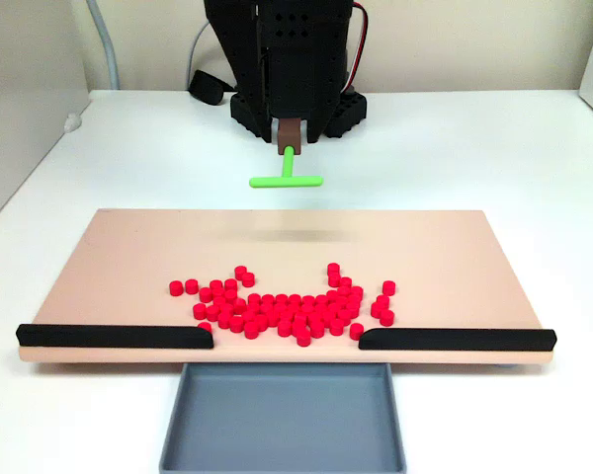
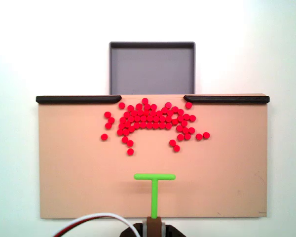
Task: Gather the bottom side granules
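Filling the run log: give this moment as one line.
gripper: shut on green T-tool | tool: short of granules, not touching | granules: clustered by gap before grey tray | tray: empty

Frontal and overhead views, shared board (image 1: 277, 247)

Bench-style lab or test setup, plain white table (image 1: 494, 148), bare pale wall behind, tan board (image 1: 277, 247) with black rails (image 1: 114, 336), grey tray (image 1: 283, 420), black robot arm base (image 1: 292, 59) with loose cables (image 2: 96, 220)
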`<state>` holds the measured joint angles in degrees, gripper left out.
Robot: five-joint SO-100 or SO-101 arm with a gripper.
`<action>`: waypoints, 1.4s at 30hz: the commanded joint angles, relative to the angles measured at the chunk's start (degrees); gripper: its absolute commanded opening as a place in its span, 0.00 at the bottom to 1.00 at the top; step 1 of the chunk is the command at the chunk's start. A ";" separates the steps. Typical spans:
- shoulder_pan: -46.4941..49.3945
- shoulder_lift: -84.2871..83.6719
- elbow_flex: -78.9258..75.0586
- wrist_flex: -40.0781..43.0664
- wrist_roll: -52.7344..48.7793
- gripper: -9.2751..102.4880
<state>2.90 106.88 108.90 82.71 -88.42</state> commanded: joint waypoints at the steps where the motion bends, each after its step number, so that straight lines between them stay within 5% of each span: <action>1: 0.35 2.11 -1.93 0.88 -0.44 0.08; 42: 0.18 2.64 -1.05 2.55 -3.16 0.08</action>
<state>3.52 108.54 108.90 85.17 -92.99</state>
